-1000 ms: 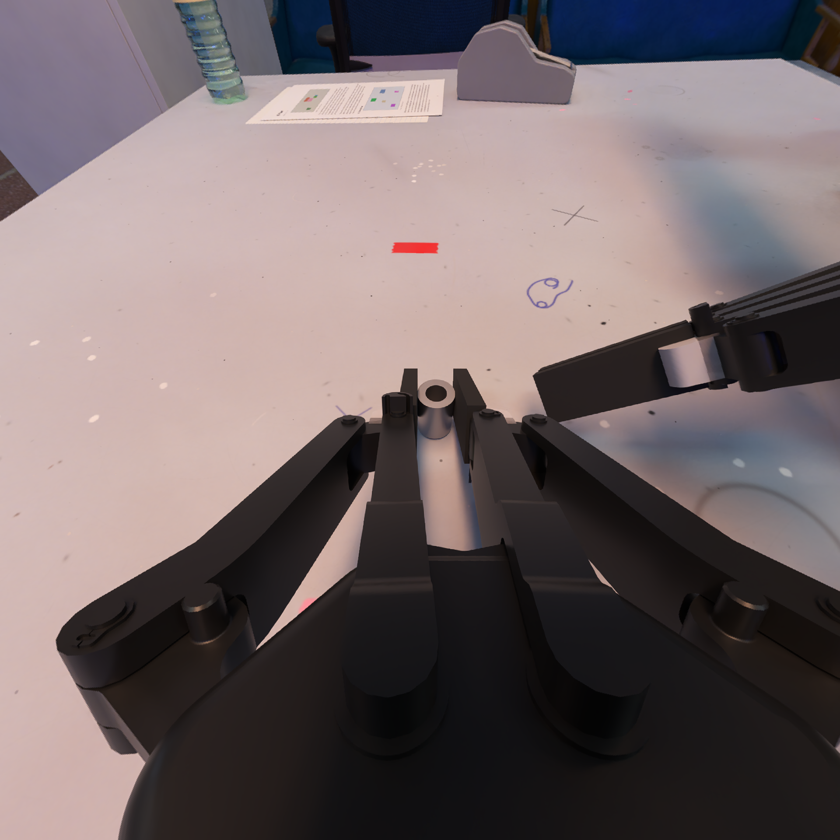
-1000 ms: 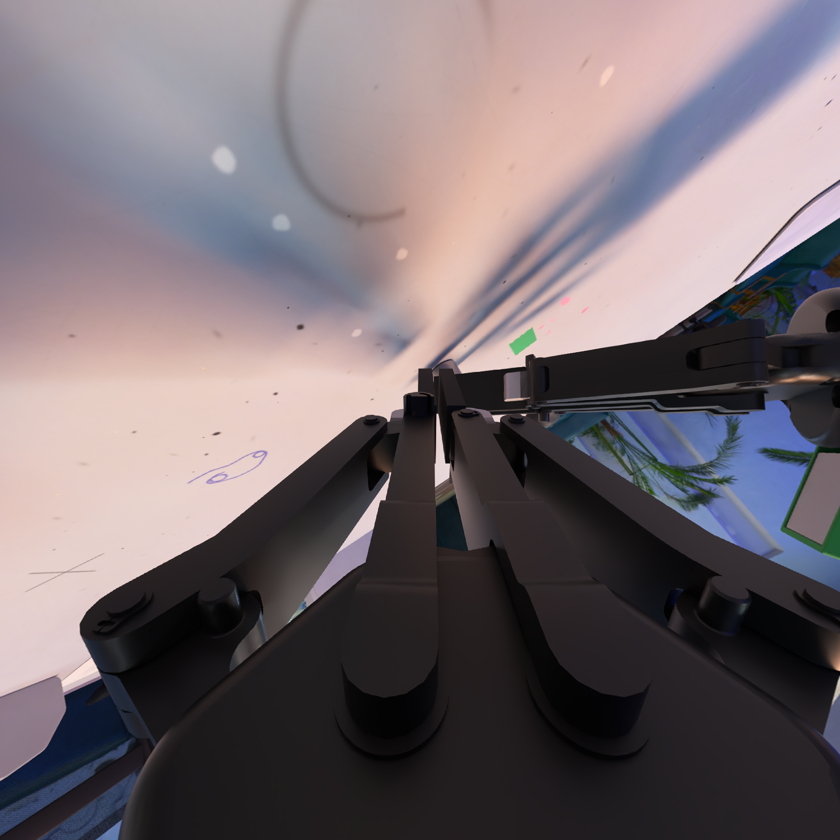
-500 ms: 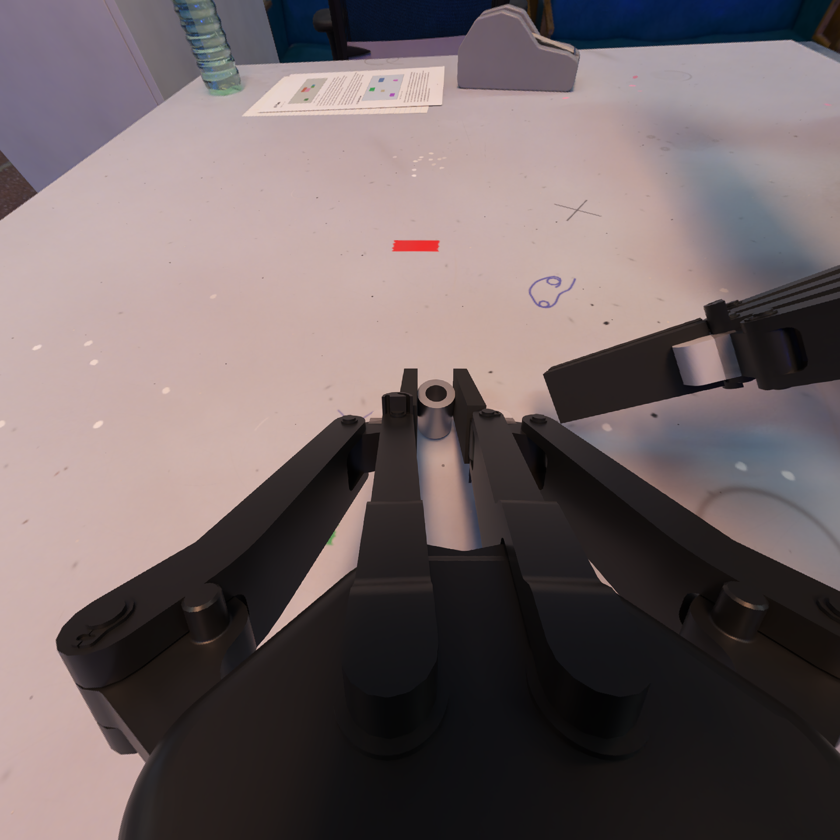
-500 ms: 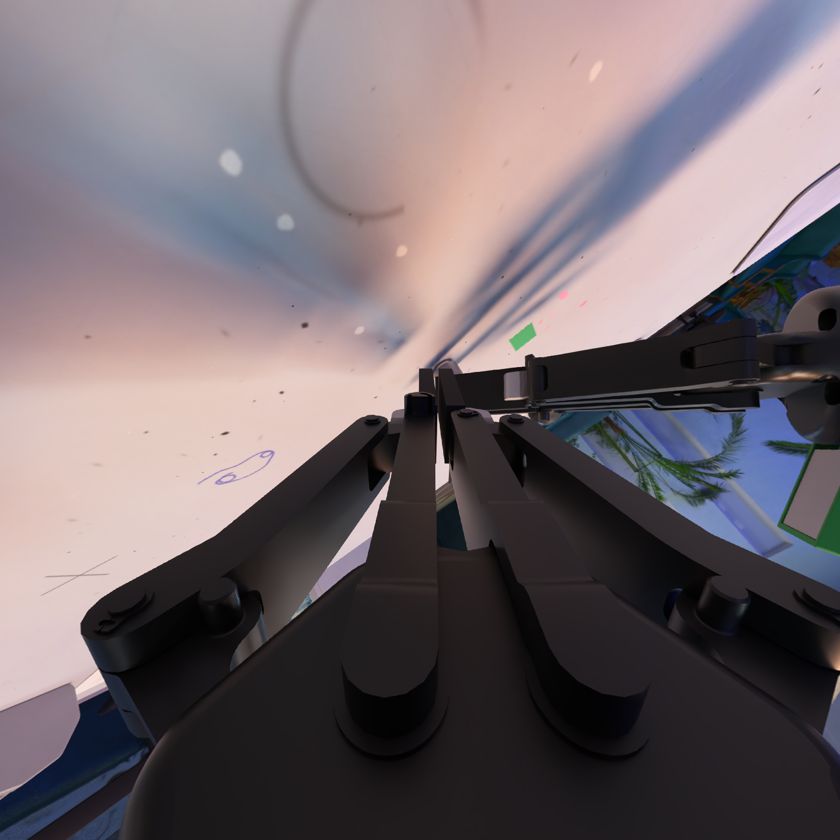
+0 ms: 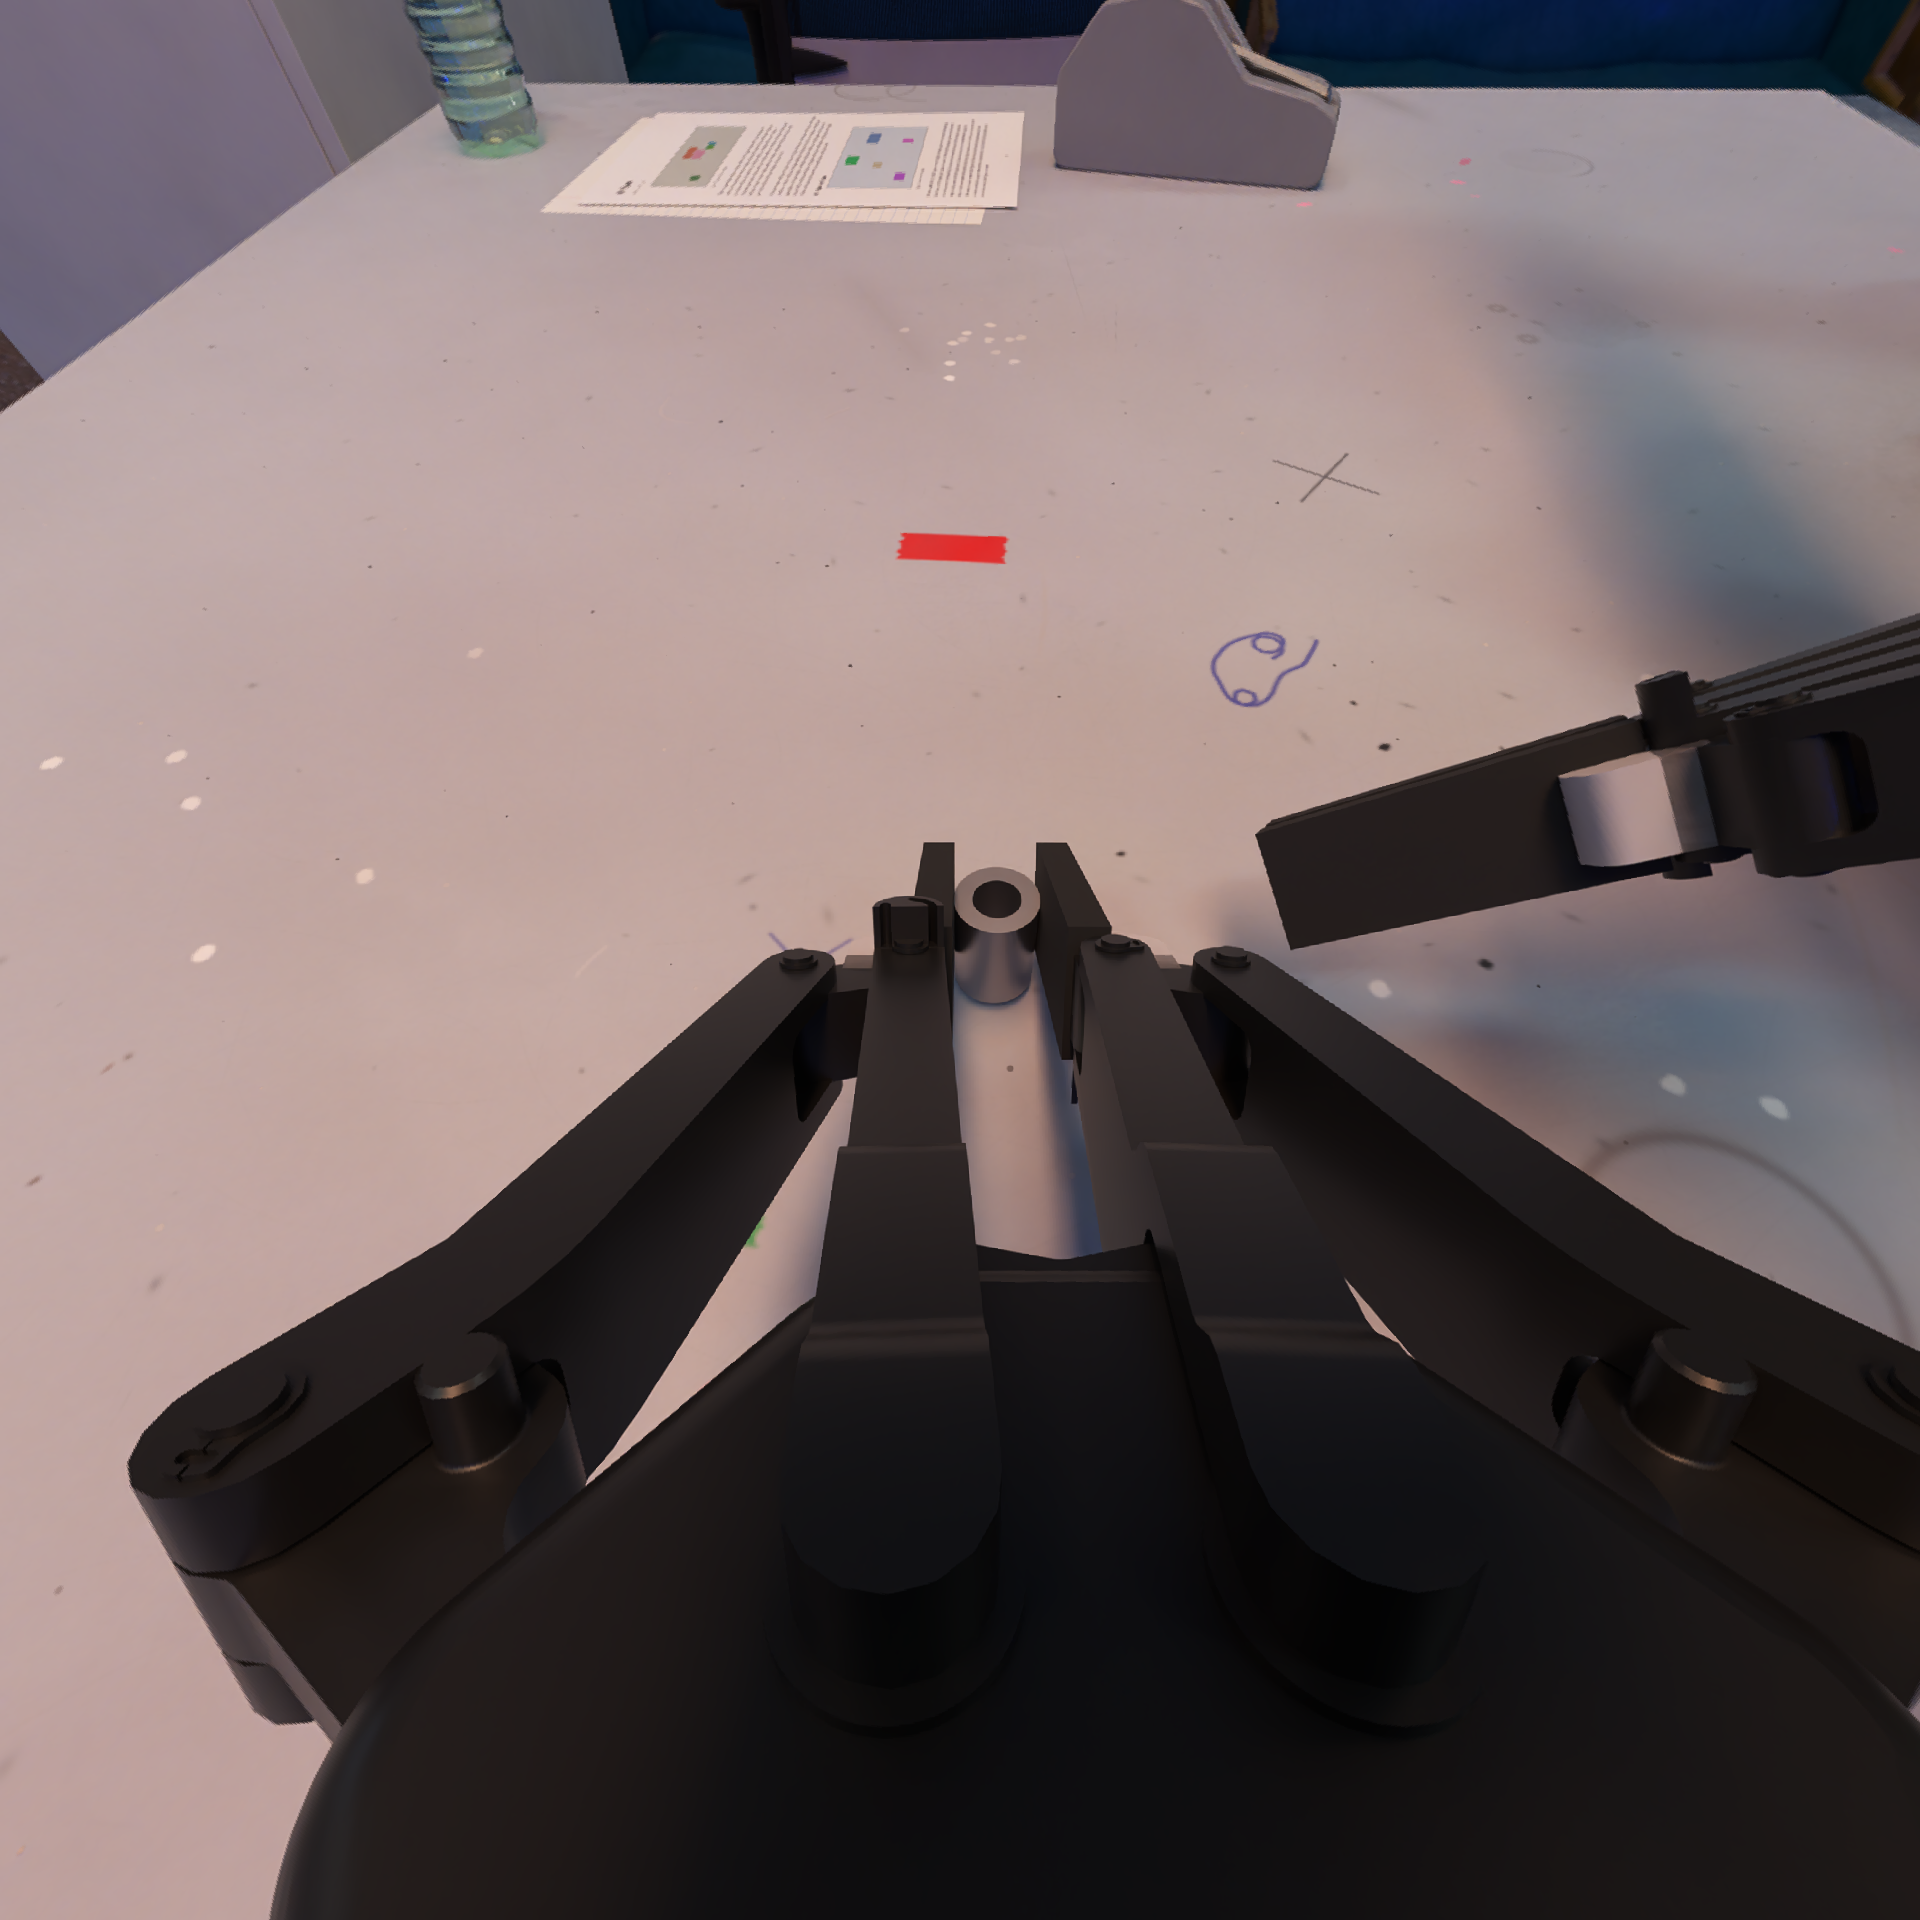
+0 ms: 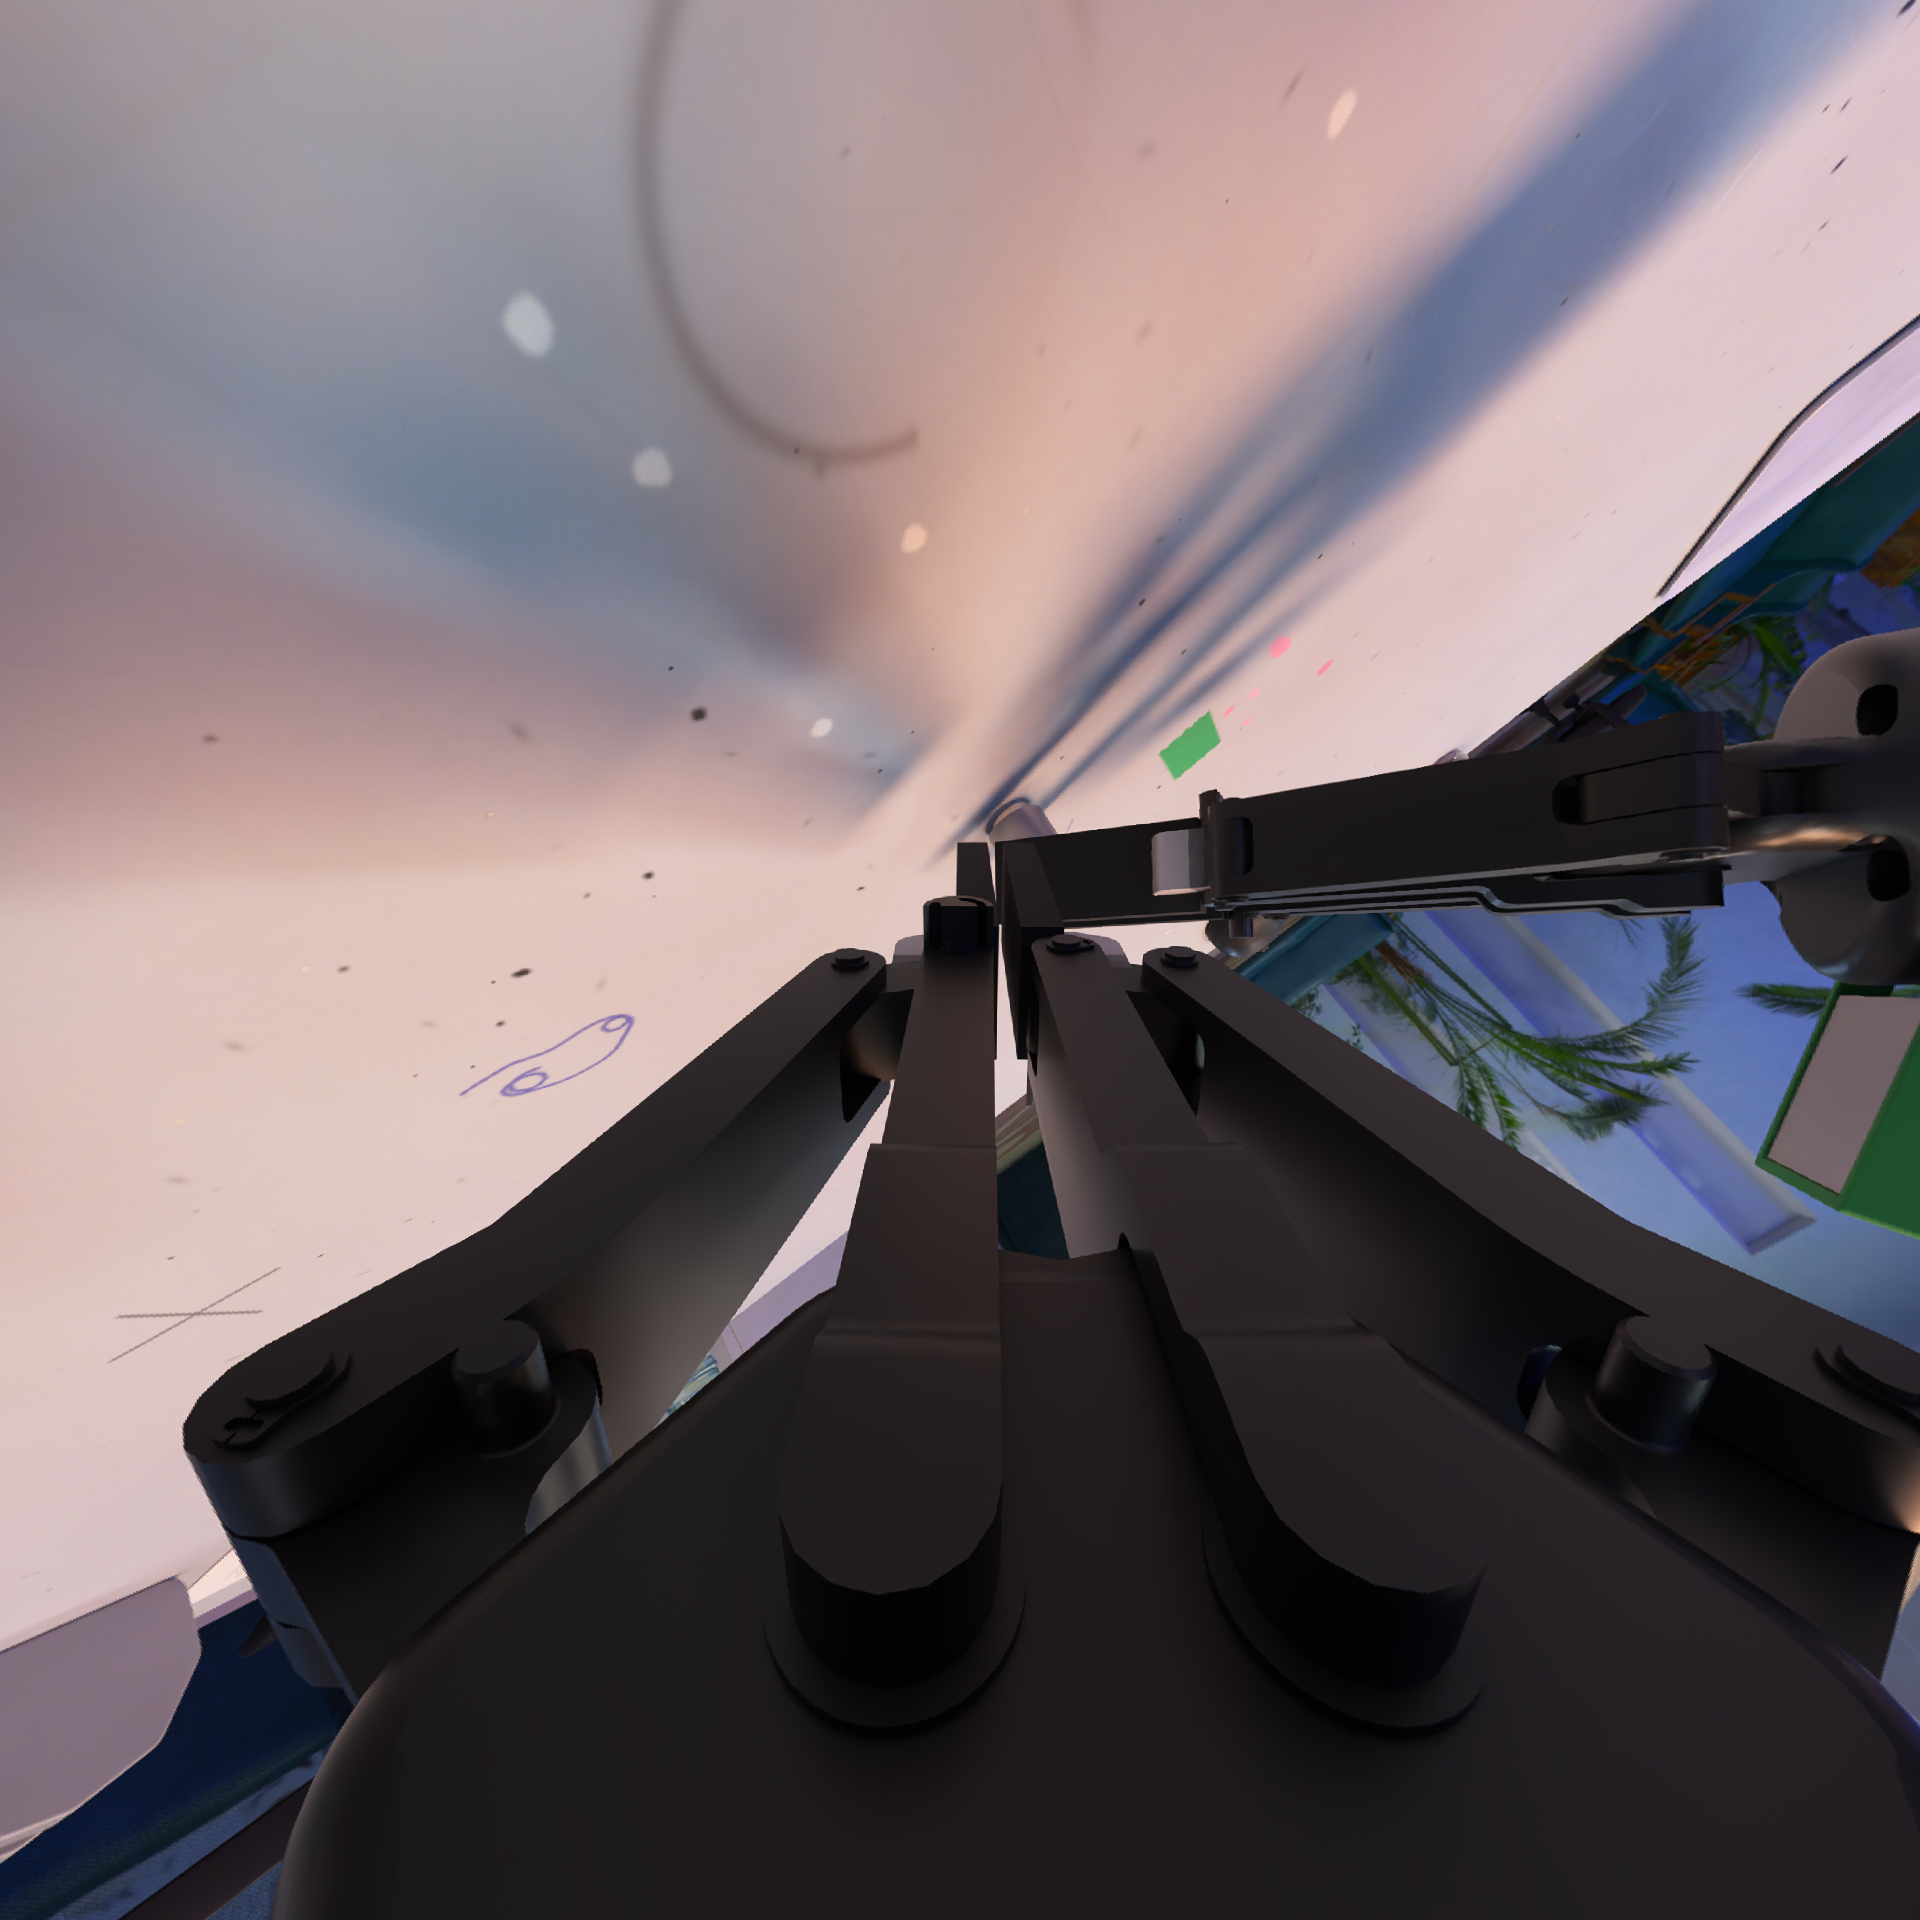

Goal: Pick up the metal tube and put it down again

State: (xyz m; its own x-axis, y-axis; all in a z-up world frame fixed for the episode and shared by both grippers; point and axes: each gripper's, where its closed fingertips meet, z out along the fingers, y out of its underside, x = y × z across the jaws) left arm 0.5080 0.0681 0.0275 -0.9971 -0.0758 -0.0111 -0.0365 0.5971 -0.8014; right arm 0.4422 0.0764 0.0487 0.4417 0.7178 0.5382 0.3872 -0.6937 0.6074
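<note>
The metal tube (image 5: 995, 940) is a short silver cylinder with a round bore, standing upright. My left gripper (image 5: 994, 873) is shut on it, one fingertip on each side, just over the white table (image 5: 520, 623). My right gripper (image 6: 982, 868) is shut and empty. In the left wrist view it (image 5: 1283, 883) reaches in from the right, apart from the tube. In the right wrist view, the left gripper (image 6: 1029, 868) crosses from the right and a sliver of the tube (image 6: 1013, 818) shows at its tip.
At the table's far edge stand a plastic bottle (image 5: 473, 78), printed sheets (image 5: 800, 161) and a grey block (image 5: 1195, 114). A red tape strip (image 5: 953, 548) and pen marks lie mid-table. A green tape patch (image 6: 1188, 744) shows in the right wrist view.
My left gripper stays shut on the tube, and the table has slid slightly in its view. The right gripper has drawn a little away to the right of the tube.
</note>
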